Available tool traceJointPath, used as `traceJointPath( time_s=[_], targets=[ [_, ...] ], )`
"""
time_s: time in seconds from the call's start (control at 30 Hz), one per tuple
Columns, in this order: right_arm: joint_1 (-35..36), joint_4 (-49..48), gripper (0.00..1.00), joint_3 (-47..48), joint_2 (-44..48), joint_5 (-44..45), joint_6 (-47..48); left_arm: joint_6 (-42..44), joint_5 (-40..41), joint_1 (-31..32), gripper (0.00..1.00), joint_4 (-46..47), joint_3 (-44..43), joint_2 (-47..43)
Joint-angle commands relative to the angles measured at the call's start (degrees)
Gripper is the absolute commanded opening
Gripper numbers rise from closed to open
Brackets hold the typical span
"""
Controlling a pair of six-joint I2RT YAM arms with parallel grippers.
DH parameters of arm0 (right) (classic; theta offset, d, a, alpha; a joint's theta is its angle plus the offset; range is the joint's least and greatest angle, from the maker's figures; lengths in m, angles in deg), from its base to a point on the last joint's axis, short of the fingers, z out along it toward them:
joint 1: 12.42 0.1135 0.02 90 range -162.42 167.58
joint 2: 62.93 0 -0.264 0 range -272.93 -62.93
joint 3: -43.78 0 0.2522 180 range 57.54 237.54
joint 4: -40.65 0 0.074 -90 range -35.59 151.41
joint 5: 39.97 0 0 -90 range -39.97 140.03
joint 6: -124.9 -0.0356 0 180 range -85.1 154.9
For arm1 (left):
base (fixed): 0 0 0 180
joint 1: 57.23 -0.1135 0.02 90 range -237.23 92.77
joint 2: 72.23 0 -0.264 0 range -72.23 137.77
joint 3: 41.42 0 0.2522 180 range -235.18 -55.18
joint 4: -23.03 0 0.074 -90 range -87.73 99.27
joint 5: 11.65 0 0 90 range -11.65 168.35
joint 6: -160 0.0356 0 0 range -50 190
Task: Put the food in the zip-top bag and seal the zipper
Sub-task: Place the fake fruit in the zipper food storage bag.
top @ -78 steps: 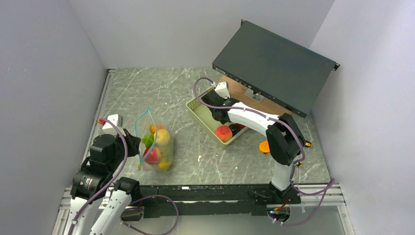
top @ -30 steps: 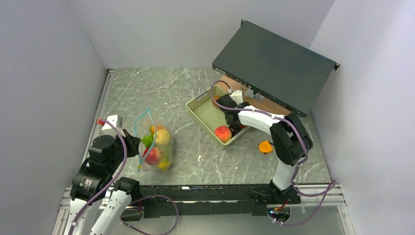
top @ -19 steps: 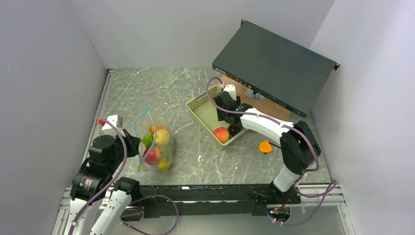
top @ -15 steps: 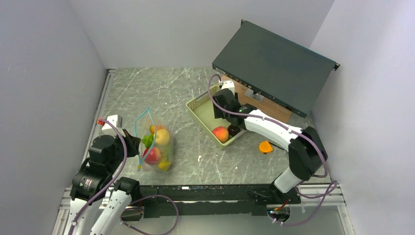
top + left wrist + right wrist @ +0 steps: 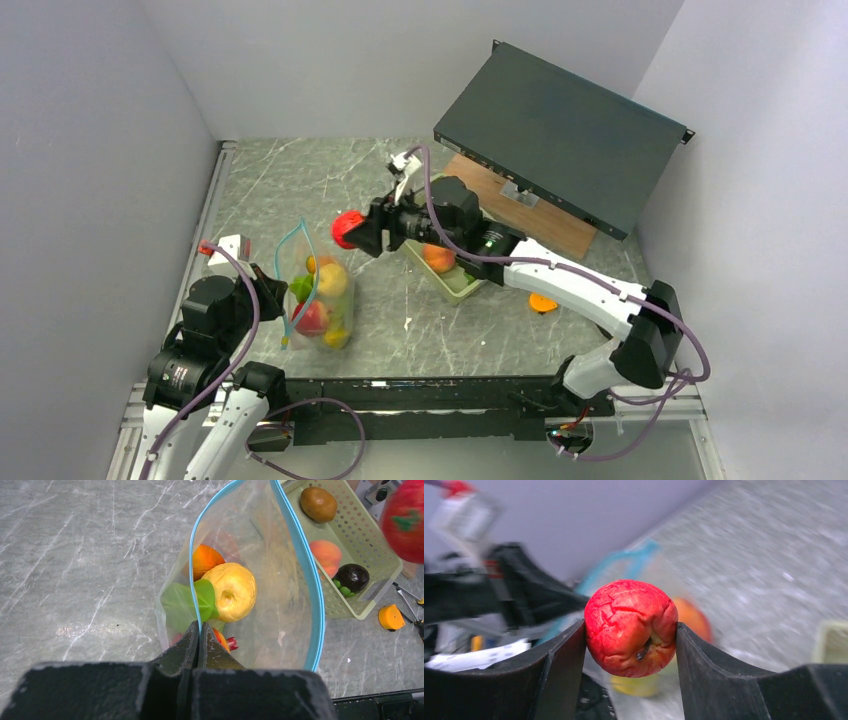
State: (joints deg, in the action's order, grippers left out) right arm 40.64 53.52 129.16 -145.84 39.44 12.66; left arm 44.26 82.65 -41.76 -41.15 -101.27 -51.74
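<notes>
My right gripper (image 5: pixel 352 230) is shut on a red apple (image 5: pixel 346 227), held in the air just right of the zip-top bag (image 5: pixel 318 300). In the right wrist view the apple (image 5: pixel 631 627) fills the gap between both fingers. The clear bag stands with its mouth wide open, and the teal zipper strip (image 5: pixel 192 555) forms a loop. My left gripper (image 5: pixel 199 630) is shut on the near rim of the bag. Inside lie an orange fruit (image 5: pixel 206 560), a yellow fruit (image 5: pixel 233 590) and a green leaf (image 5: pixel 187 600). The apple (image 5: pixel 405 520) shows at the top right of the left wrist view.
A pale green basket (image 5: pixel 372 540) right of the bag holds a brown fruit (image 5: pixel 318 503), a peach (image 5: pixel 326 555) and a dark fruit (image 5: pixel 352 576). A flat orange piece (image 5: pixel 543 301) lies beyond it. A black box (image 5: pixel 560 135) leans over a wooden board (image 5: pixel 520 205) at the back right.
My right arm has lifted the red apple out of the basket and swung left toward the bag's mouth. The left gripper and the bag have not moved.
</notes>
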Motion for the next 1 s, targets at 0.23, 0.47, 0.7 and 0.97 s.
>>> traceJointPath(
  time_s=[0.23, 0.47, 0.7, 0.97],
  targets=[
    [10.62, 0.46, 0.27, 20.74, -11.46, -5.54, 5.21, 0.25, -0.67, 0.18, 0.0, 1.89, -0.15, -1.34],
    [11.78, 9.09, 0.41, 26.87, -17.23, 0.22, 6.98, 0.42, -1.09, 0.18, 0.0, 2.43, 0.21, -3.07],
    [13.69, 14.03, 0.57, 29.34, -19.42, 8.85, 10.73, 0.42, -1.08, 0.18, 0.0, 2.43, 0.25, -2.7],
    [16.74, 16.84, 0.71, 31.84, -20.93, 16.78, 15.45, 0.42, -0.94, 0.18, 0.0, 2.07, -0.03, -1.58]
  ],
)
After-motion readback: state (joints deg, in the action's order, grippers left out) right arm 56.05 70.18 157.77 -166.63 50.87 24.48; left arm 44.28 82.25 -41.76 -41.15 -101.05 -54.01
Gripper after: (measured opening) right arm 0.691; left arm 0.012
